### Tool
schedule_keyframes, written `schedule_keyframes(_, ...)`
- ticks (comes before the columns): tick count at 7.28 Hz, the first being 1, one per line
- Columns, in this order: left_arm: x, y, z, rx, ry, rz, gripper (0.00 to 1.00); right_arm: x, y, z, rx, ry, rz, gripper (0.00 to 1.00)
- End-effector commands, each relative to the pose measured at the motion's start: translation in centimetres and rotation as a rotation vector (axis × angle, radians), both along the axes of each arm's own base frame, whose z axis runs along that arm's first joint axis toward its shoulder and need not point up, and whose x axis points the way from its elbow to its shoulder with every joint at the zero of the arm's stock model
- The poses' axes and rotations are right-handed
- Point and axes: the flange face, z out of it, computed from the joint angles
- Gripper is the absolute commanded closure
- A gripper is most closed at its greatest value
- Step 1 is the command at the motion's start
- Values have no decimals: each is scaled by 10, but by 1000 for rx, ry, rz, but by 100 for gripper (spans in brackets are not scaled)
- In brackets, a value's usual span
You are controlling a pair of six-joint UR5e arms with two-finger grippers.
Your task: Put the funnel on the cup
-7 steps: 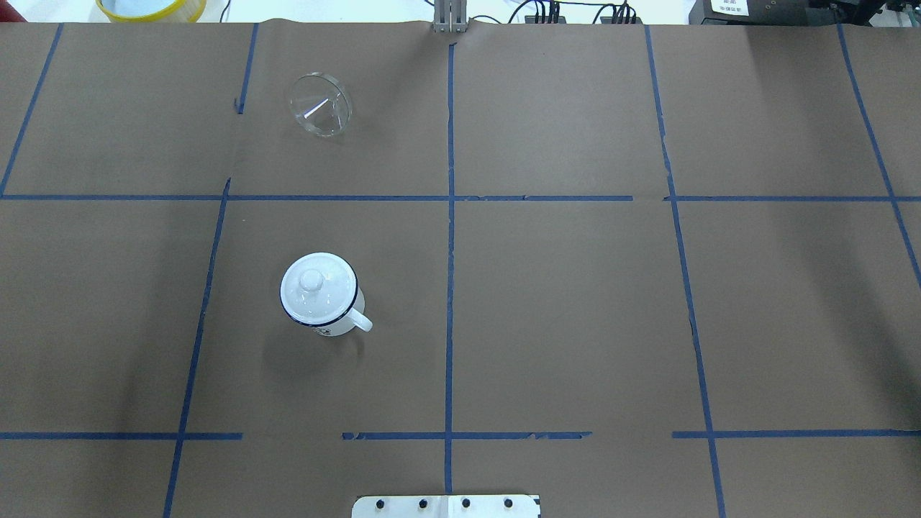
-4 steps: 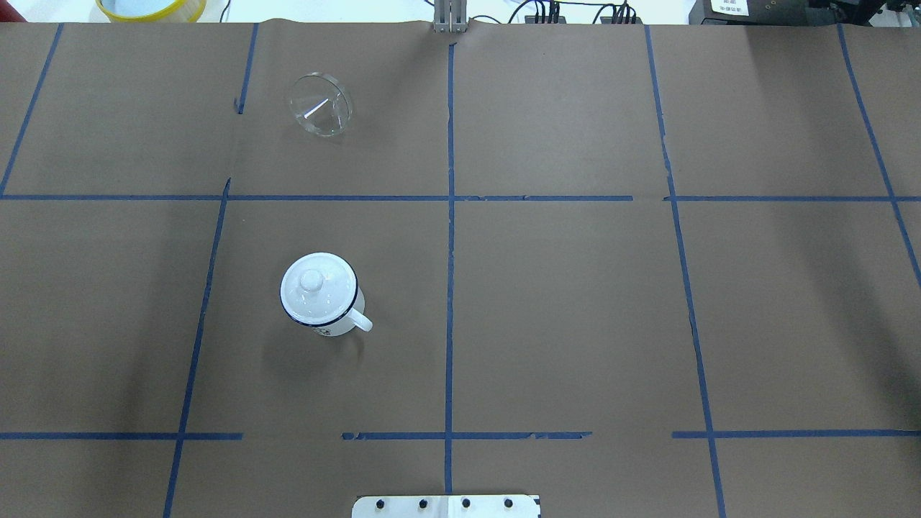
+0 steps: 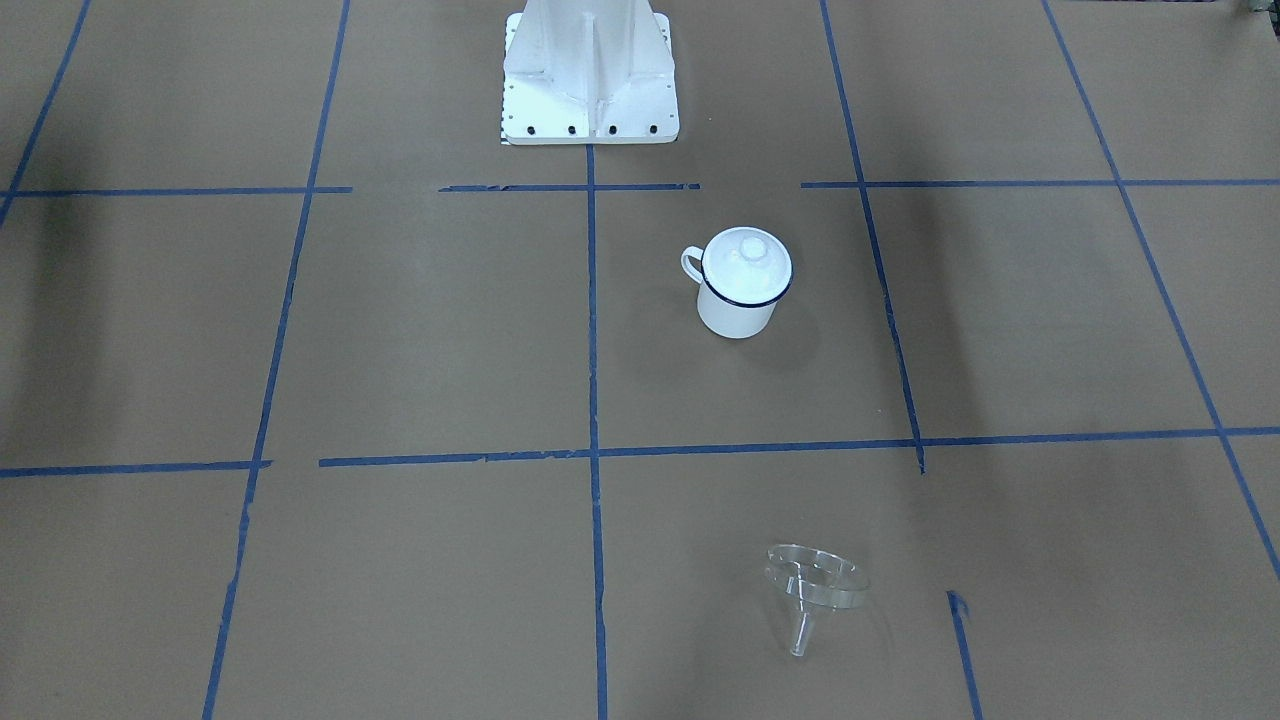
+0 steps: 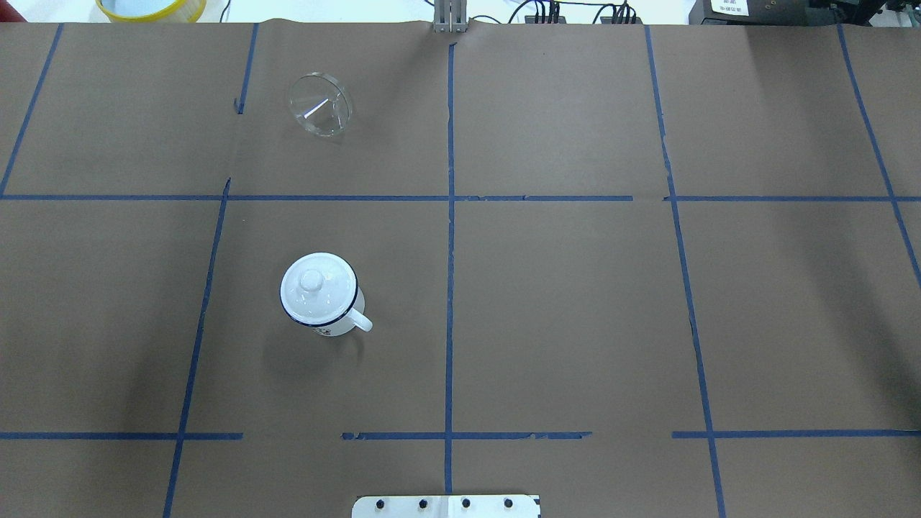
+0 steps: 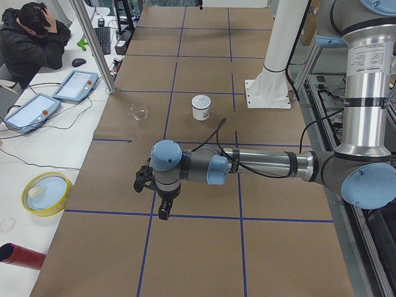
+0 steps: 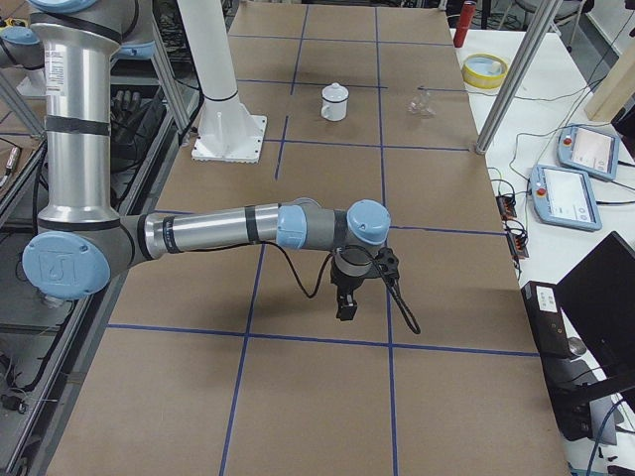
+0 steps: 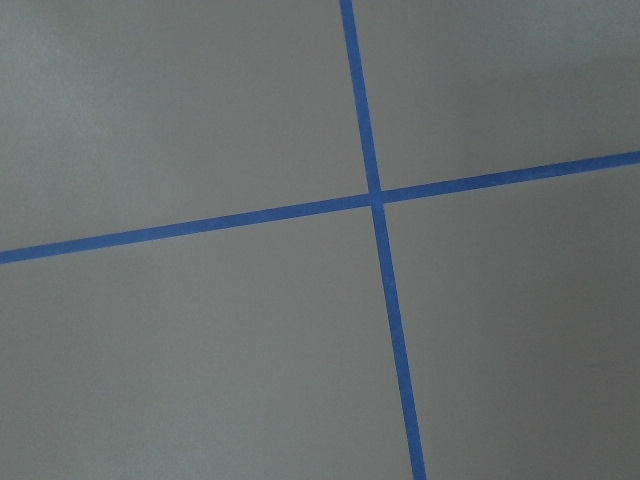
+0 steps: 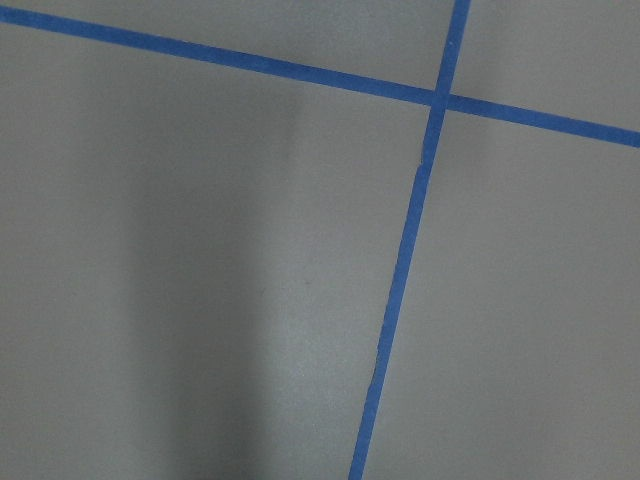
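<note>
Brown papered table: the cup stands on the robot's left half, and the funnel lies tipped well beyond it, near the far edge. The left gripper and right gripper hang over opposite ends; whether they are open cannot be told.

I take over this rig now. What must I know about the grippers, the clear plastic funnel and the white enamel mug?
Left gripper: above bare table, away from both things; open or shut cannot be told.
Right gripper: the same.
Clear plastic funnel: on its side, far part of the robot's left half, untouched.
White enamel mug with a dark blue rim: upright, nearer the robot's base, a round white knobbed lid on it.
Done: nothing.
Left: probably remove the lid, then grasp the funnel and set it on the mug.
</note>
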Motion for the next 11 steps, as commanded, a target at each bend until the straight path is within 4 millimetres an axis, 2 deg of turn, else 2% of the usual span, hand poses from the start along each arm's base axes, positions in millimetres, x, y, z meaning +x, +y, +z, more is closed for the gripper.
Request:
schedule_keyframes(1, -3, -31, -33, 81, -43, -6, 0, 0, 0, 0, 1, 0, 0, 0)
schedule_keyframes(2, -3, -44, -60, 139, -45, -8, 0, 0, 0, 0, 1, 0, 0, 0)
schedule_keyframes(3, -3, -57, -75, 226, -44, -10, 0, 0, 0, 0, -1, 0, 0, 0)
schedule_keyframes(4, -3, -55, -90, 329, -33, -13, 0, 0, 0, 0, -1, 0, 0, 0)
schedule_keyframes(6, -3, -56, -93, 357, -33, -8, 0, 0, 0, 0, -1, 0, 0, 0)
schedule_keyframes(7, 10, -60, -116, 363, -7, -47, 0, 0, 0, 0, 1, 0, 0, 0)
schedule_keyframes(8, 84, -65, -139, 327, 38, 16, 0, 0, 0, 0, 1, 0, 0, 0)
schedule_keyframes(9, 136, -67, -165, 212, 101, -48, 0, 0, 0, 0, 1, 0, 0, 0)
schedule_keyframes(10, 185, -57, -196, 115, 163, -96, 0, 0, 0, 0, -1, 0, 0, 0)
schedule_keyframes(11, 228, -37, -225, 25, 219, -129, 0, 0, -1, -1, 2, 0, 0, 0)
